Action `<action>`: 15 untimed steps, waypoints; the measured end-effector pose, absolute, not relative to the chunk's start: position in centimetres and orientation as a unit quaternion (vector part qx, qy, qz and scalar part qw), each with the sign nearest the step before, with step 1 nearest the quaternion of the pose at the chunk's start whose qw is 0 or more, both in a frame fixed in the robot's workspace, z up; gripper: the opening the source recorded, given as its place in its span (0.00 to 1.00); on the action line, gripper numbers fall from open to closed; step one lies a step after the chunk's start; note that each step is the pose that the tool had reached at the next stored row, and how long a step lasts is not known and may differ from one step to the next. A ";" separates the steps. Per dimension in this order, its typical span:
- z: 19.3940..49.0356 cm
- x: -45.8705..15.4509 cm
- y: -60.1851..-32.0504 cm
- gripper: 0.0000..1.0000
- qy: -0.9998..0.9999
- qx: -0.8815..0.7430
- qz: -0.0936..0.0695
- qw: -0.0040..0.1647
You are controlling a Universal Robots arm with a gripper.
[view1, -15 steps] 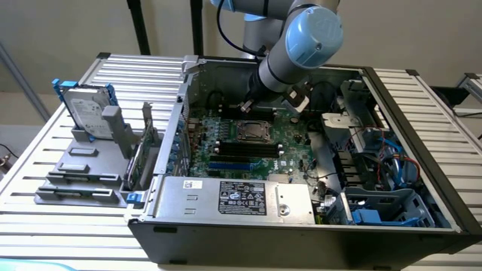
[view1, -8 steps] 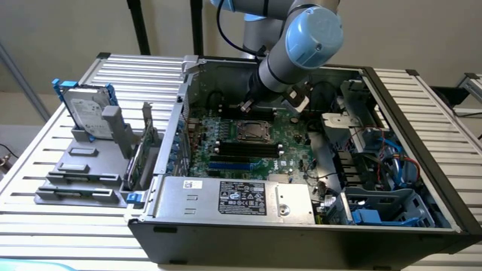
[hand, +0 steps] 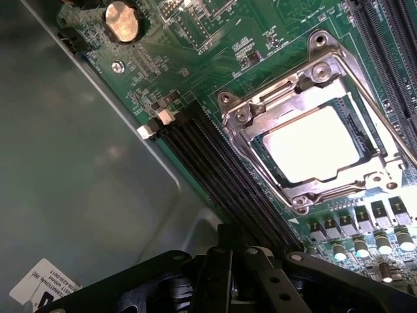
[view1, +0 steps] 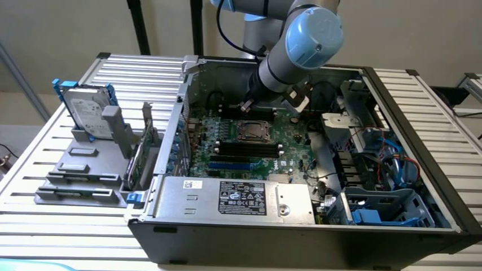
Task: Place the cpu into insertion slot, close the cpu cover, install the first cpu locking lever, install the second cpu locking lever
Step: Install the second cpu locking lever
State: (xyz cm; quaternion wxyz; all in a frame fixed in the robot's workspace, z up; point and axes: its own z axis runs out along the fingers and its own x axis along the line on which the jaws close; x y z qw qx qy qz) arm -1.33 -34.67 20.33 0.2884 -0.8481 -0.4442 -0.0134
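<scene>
The cpu (hand: pixel 313 147) is seen seated in the insertion slot (hand: pixel 355 127) on the green motherboard (hand: pixel 195 59), its pale metal top showing through the window of the cpu cover (hand: pixel 306 98), which lies folded down flat around it. In the exterior view the same socket (view1: pixel 252 131) sits mid-board inside the open computer case (view1: pixel 421 113), which rests on the slatted table (view1: pixel 45 152). A thin metal lever (hand: pixel 391 127) is seen running along one edge of the frame; whether it is hooked under its catch cannot be told from these pictures.

The tool (hand: pixel 238 270) is closed, with nothing gripped, and is held near the socket, just past the black memory sticks (hand: pixel 228 176) (which lie between it and the cover).

With the chip placed and the cover down, the step in hand is judged to be a locking lever. It would be done well by pressing with the closed fingertips on the lever's free end, not on the frame or the chip. The lever should be pushed down and then swung sideways under its hook, so that it does not spring back. The memory sticks and the small capacitors (hand: pixel 361 246) beside the socket are best kept clear of.
</scene>
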 end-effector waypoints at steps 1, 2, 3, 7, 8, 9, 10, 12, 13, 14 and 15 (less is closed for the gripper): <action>20.3 -1.3 -34.7 0.11 -0.444 -0.848 -0.014 0.289; 20.3 -1.3 -34.7 0.11 -0.444 -0.848 -0.014 0.289; 20.3 -1.3 -34.7 0.11 -0.444 -0.848 -0.014 0.289; 20.3 -1.3 -34.7 0.11 -0.444 -0.848 -0.014 0.290; 20.3 -1.3 -34.7 0.11 -0.444 -0.848 -0.014 0.290; 20.3 -1.3 -34.7 0.11 -0.444 -0.847 -0.015 0.290; 20.3 -1.3 -34.7 0.11 -0.444 -0.847 -0.015 0.291; 20.3 -1.3 -34.7 0.11 -0.444 -0.847 -0.015 0.291; 20.3 -1.3 -34.7 0.11 -0.444 -0.847 -0.015 0.291; 20.3 -1.3 -34.7 0.11 -0.444 -0.847 -0.015 0.292; 20.3 -1.3 -34.7 0.11 -0.444 -0.847 -0.015 0.292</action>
